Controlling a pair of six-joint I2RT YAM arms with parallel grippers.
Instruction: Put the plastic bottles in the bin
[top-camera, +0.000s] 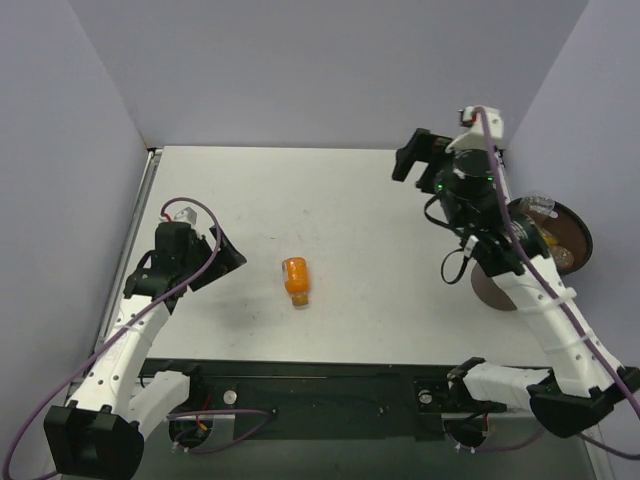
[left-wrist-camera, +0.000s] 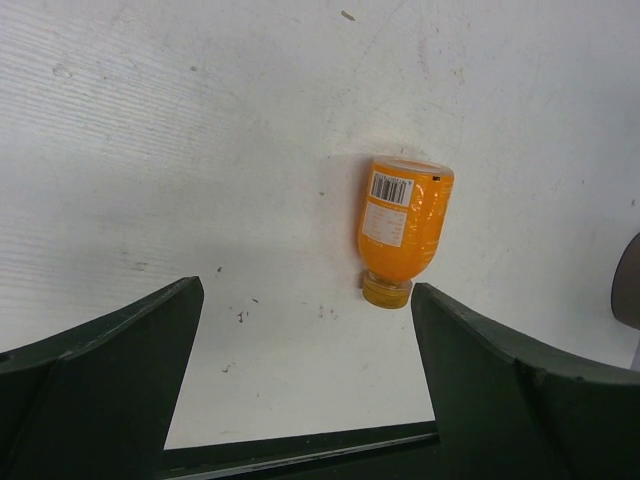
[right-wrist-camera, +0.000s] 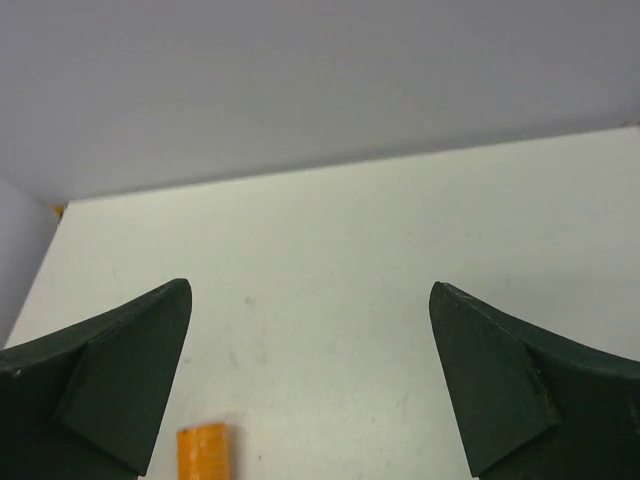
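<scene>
Looking down from the overhead view, saw one small plastic bottle of orange liquid lying on its side near the middle of the flat white table, with its orange cap pointing toward the near edge. Found the left gripper to the left of that bottle, facing it, with bare table between the two and no contact.

Through the left wrist view, saw the left gripper spread wide and holding nothing, its dark green fingers framing the lower corners. Placed the bottle ahead of the gap and off centre toward the finger on the picture's right side. Noted its cap end near that fingertip but apart from it, and a white label with a barcode facing up.

Found the right gripper at the far right of the table, well apart from the bottle, just beside the round dark brown bin with its thick black rim. Made out pale bottle shapes inside the bin, too small to tell apart and partly hidden by the arm.

Through the right wrist view, saw the right gripper likewise spread wide and empty. Caught only one end of the bottle at the bottom edge, beside the finger on the picture's left side.
</scene>
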